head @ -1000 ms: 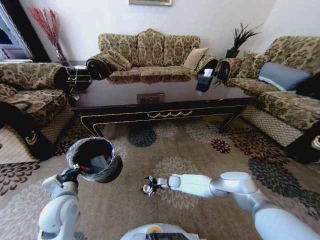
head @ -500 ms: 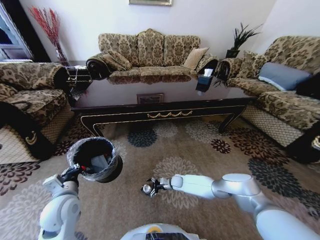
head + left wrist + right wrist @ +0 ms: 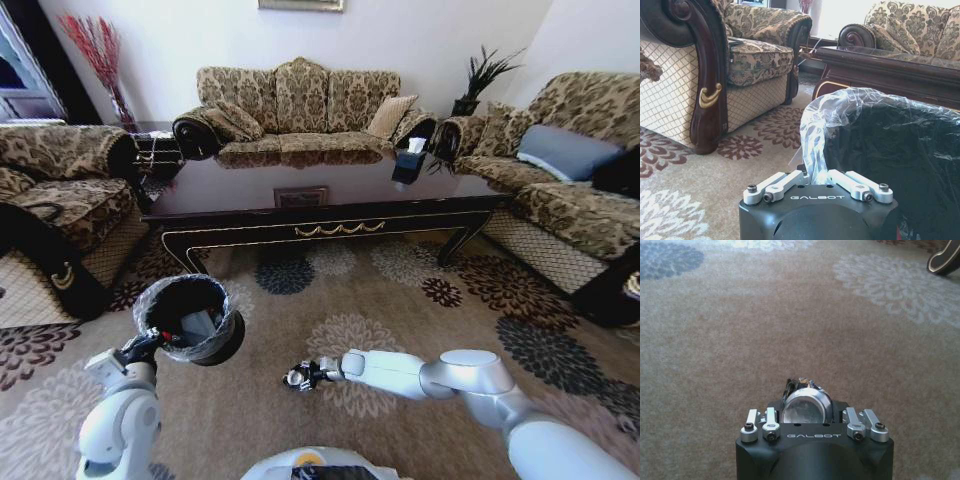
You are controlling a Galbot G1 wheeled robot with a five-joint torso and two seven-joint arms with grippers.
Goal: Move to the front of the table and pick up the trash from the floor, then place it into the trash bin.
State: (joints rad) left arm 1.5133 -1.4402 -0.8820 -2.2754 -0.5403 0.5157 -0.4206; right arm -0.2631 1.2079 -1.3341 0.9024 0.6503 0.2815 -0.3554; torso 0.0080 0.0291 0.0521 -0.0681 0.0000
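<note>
My left gripper [image 3: 150, 346] holds the trash bin [image 3: 190, 318] up off the floor [image 3: 400, 290]. In the left wrist view it [image 3: 816, 172] is shut on the bin's bag-lined rim [image 3: 850, 102]. A pale piece and a red bit of trash [image 3: 196, 327] lie inside the bin. To the bin's right and slightly lower, my right gripper [image 3: 300, 376] is closing on a small round silvery can-like piece [image 3: 806, 409], well clear of the bin's rim. The dark table [image 3: 330, 205] stands beyond, its gold-ornamented apron facing me.
Patterned sofas ring the table: one on the left [image 3: 60, 190], one behind [image 3: 300, 105], one on the right [image 3: 570, 170]. A tissue box [image 3: 408, 160] sits on the tabletop. Open carpet lies between me and the table.
My right forearm has sunk slightly and the gripper is closing on the silvery piece. The left arm and the bin have stayed put.
</note>
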